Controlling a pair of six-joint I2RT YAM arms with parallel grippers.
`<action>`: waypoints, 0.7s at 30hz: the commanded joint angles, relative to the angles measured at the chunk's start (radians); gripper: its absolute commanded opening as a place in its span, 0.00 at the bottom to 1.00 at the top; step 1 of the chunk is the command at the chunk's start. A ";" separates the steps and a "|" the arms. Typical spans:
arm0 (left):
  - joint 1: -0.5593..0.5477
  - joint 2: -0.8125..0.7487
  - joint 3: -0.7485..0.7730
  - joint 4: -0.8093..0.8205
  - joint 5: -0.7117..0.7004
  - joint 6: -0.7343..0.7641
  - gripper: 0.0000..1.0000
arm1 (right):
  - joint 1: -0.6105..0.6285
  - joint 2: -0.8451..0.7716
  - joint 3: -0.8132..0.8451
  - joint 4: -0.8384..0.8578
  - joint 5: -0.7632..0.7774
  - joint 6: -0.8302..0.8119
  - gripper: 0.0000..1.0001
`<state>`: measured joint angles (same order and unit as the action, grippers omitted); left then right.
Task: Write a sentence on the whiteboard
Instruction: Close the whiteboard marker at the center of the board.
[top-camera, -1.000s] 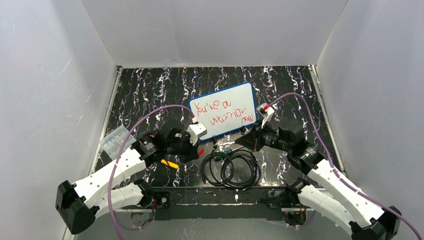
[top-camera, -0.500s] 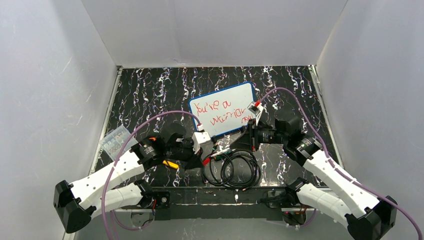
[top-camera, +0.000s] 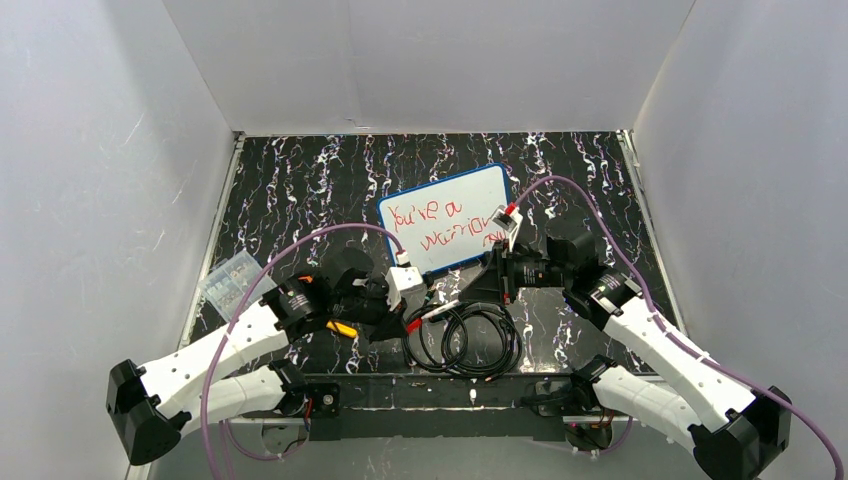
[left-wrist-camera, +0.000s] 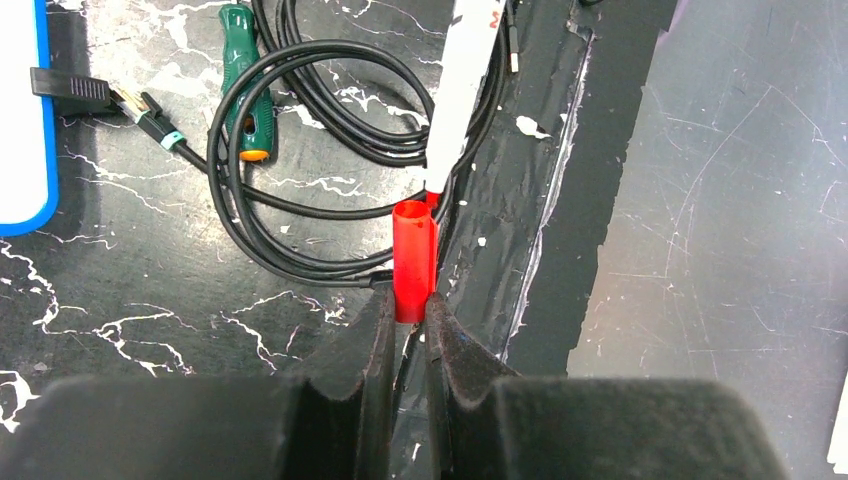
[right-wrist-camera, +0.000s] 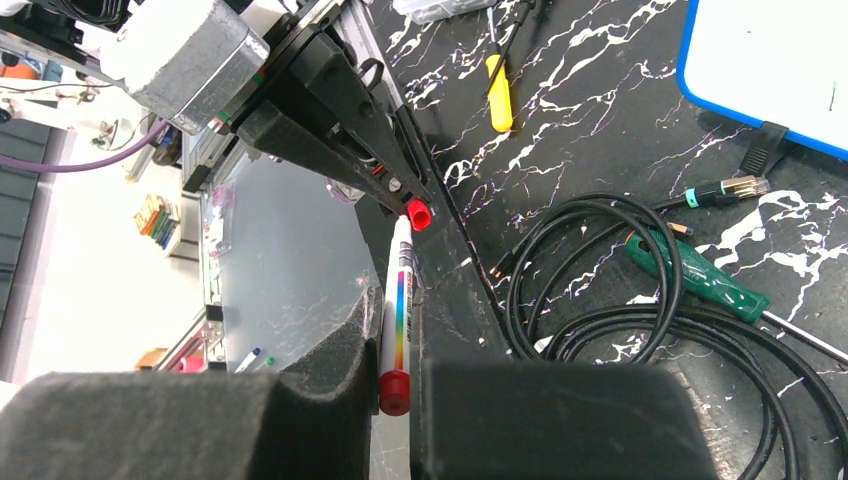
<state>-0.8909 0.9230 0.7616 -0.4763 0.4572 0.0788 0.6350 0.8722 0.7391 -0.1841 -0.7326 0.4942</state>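
The whiteboard (top-camera: 481, 189) lies on the dark table with the red sentence (top-camera: 436, 226) on it in three lines; a corner of it shows in the right wrist view (right-wrist-camera: 770, 60). My left gripper (left-wrist-camera: 407, 305) is shut on a red marker cap (left-wrist-camera: 414, 260), its open mouth facing away. My right gripper (right-wrist-camera: 397, 330) is shut on the white marker (right-wrist-camera: 401, 300). The marker (left-wrist-camera: 462, 90) points at the cap, its red tip right at the rim. Both grippers meet in front of the board, left gripper (top-camera: 403, 322) and right gripper (top-camera: 470, 296).
A coil of black cable (top-camera: 462, 340) lies under the two grippers. A green-handled screwdriver (right-wrist-camera: 700, 275) rests by the coil, and a yellow-handled tool (right-wrist-camera: 498, 90) lies beyond the left arm. A clear plastic box (top-camera: 228, 280) sits at the table's left edge.
The right gripper has swung left and down with the marker. The left gripper has shifted toward the near table edge with the cap. Marker tip and cap mouth now meet.
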 joint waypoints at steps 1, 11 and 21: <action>-0.009 -0.026 -0.002 -0.019 0.021 0.012 0.00 | -0.005 0.003 0.027 -0.005 -0.016 -0.017 0.01; -0.020 -0.037 -0.004 -0.019 0.013 0.011 0.00 | -0.005 0.009 0.019 -0.006 -0.020 -0.018 0.01; -0.022 -0.038 -0.002 -0.019 0.000 0.009 0.00 | -0.005 0.020 0.007 -0.004 -0.045 -0.019 0.01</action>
<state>-0.9070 0.9009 0.7616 -0.4770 0.4561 0.0788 0.6350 0.8856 0.7387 -0.1860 -0.7391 0.4904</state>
